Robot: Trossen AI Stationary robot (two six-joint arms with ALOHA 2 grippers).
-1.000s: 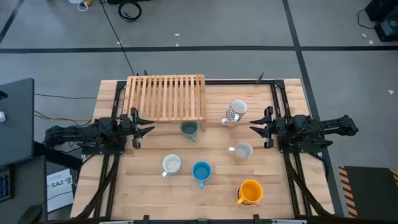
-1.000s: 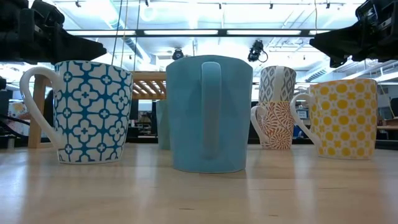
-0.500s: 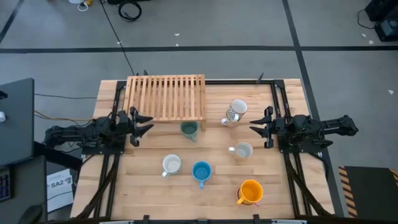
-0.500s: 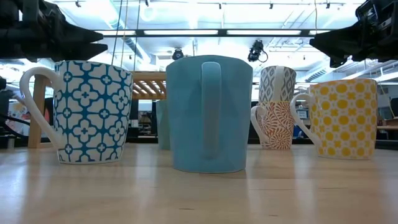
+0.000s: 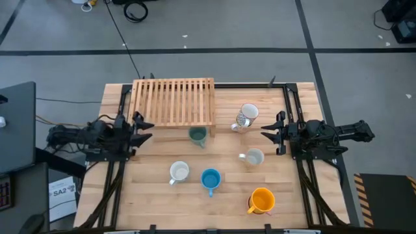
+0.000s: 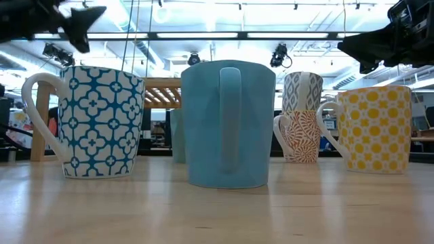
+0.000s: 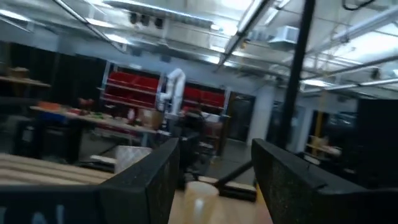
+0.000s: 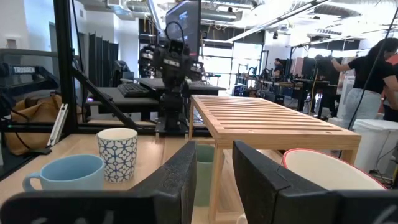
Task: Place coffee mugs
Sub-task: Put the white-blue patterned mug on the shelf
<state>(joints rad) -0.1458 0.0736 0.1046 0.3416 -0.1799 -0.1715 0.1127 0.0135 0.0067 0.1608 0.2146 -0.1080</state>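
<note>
Nearest the lower edge of the high view, the orange mug [image 5: 261, 200] stands on another mug at lower right. Just above it sit the blue mug [image 5: 210, 179] at centre and the white blue-patterned mug [image 5: 179, 171] to its left. Farther up, a cream mug [image 5: 253, 157] stands right of centre, the green mug [image 5: 197, 135] touches the front edge of the slatted wooden rack [image 5: 174, 101], and a stack of two patterned mugs stands to the rack's right. At mid-left the left hand [image 5: 144, 127] hangs empty, fingers spread. At mid-right the right hand [image 5: 268, 134] hangs empty, fingers spread.
</note>
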